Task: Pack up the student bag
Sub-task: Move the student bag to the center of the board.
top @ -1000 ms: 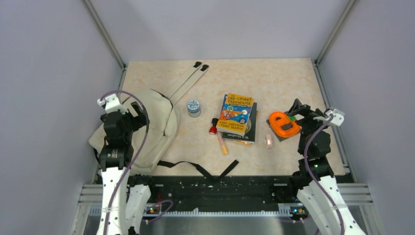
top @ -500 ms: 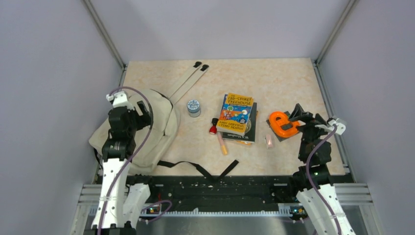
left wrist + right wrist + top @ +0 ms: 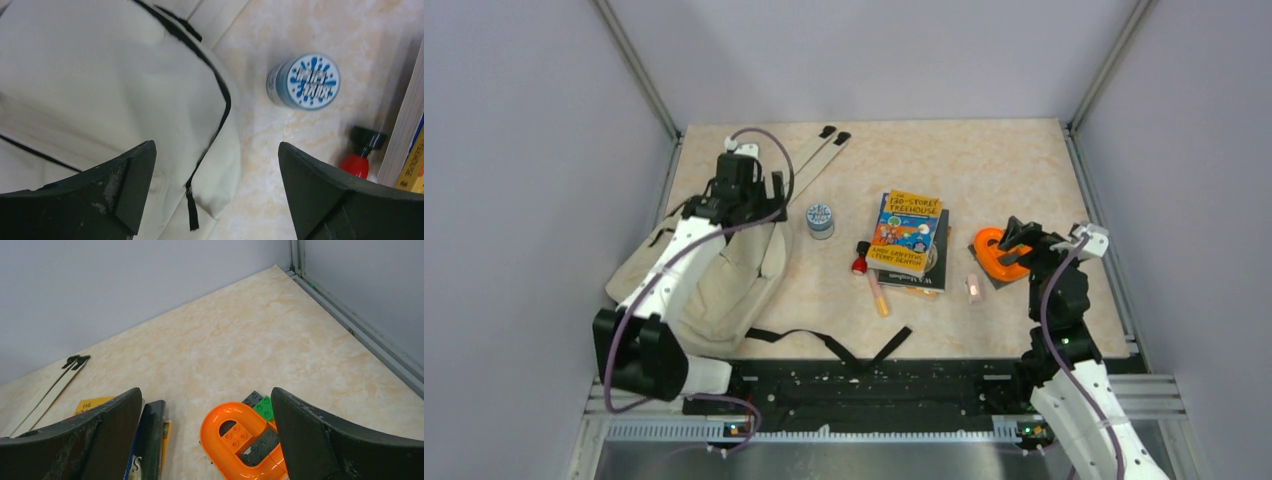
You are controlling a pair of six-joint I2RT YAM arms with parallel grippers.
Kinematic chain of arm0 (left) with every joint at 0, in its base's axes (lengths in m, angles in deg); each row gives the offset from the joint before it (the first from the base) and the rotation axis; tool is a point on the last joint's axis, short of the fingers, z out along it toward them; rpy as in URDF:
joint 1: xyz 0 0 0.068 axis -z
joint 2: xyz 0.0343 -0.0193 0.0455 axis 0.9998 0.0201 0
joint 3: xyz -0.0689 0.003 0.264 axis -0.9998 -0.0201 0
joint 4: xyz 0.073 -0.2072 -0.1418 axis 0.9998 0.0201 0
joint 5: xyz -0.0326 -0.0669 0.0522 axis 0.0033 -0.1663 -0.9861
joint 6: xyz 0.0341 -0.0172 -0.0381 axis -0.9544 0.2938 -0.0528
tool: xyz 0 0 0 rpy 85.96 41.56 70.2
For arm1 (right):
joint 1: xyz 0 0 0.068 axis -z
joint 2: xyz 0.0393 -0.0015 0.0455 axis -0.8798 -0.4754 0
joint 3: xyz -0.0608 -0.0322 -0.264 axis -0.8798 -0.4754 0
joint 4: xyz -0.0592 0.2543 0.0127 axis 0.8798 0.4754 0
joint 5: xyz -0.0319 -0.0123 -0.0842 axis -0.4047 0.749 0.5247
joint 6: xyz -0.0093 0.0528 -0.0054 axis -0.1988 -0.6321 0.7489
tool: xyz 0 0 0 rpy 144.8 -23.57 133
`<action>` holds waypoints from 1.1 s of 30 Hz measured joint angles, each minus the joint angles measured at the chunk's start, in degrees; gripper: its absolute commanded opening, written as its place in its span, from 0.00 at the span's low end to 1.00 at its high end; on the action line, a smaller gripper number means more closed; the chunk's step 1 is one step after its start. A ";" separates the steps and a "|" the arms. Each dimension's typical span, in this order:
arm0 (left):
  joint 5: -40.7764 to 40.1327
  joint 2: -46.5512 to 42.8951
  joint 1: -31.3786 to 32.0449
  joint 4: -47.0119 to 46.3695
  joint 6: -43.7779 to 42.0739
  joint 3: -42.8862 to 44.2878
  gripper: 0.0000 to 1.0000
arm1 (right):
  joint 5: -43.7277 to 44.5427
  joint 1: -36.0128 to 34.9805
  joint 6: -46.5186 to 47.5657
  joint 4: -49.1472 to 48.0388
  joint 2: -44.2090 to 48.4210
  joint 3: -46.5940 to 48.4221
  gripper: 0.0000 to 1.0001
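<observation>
The student bag (image 3: 724,265), a cream canvas backpack with black zipper lines, lies flat at the left of the table. Its shoulder straps (image 3: 809,160) run toward the back. My left gripper (image 3: 762,198) hangs open over the bag's right edge. In the left wrist view the bag (image 3: 100,90) fills the left side, and a black zipper pull (image 3: 191,215) lies between the fingers, untouched. My right gripper (image 3: 1016,240) is open and empty well above an orange curved brick toy (image 3: 992,250). The same toy (image 3: 235,440) shows between the fingers in the right wrist view.
A blue-lidded round tub (image 3: 820,219) stands beside the bag. A stack of books (image 3: 909,238) lies mid-table. Near it are a red-and-black small item (image 3: 861,262), an orange pen (image 3: 879,296) and a pink small piece (image 3: 973,288). A black strap (image 3: 844,345) trails along the front edge.
My left arm has swung from the bag's near left side out over its far right edge, next to the tub. The right gripper has shifted slightly over the orange toy.
</observation>
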 measured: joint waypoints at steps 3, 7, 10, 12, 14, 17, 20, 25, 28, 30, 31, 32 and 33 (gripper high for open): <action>0.26 7.74 0.00 0.44 0.26 7.48 0.97 | -1.01 -0.02 0.02 0.39 -0.44 0.81 0.99; -1.79 19.04 0.26 2.71 0.44 17.33 0.98 | -1.70 -0.02 0.02 0.48 -0.46 1.31 0.99; -5.77 24.04 0.35 2.99 0.22 17.88 0.98 | -1.92 -0.02 0.00 0.52 -0.46 1.31 0.99; -7.80 24.90 0.37 4.00 0.04 15.69 0.98 | -2.08 -0.02 0.00 0.50 -0.46 1.31 0.99; -9.09 24.90 0.37 5.51 -0.07 14.23 0.98 | -2.29 -0.02 -0.02 0.28 -0.59 1.31 0.99; -10.12 25.07 0.37 5.88 -0.09 13.88 0.98 | -2.93 -0.02 -0.11 -0.15 -1.31 1.31 0.99; -10.58 26.21 0.37 6.01 -0.04 14.19 0.95 | -3.58 -0.02 -0.13 -0.15 -2.43 1.31 0.99; -10.49 28.50 0.76 6.29 0.02 14.43 0.57 | -4.42 -0.02 -0.13 0.28 -2.84 1.46 0.99; -10.29 28.15 1.09 6.27 0.33 14.43 0.36 | -4.79 -0.02 0.02 1.92 -2.67 2.36 0.99; -9.84 27.67 1.40 6.32 0.09 14.34 0.23 | -5.07 -0.02 0.42 3.98 -2.64 4.22 0.99; -9.64 27.26 1.46 6.32 0.26 14.21 0.16 | -5.25 -0.02 0.57 4.74 -2.62 5.18 0.99; -9.51 26.62 1.49 6.34 0.20 13.94 0.10 | -5.35 -0.02 0.81 5.31 -2.62 6.12 0.99; -9.27 25.73 1.51 6.36 0.24 13.53 0.04 | -5.51 -0.02 0.96 5.62 -2.60 6.88 0.99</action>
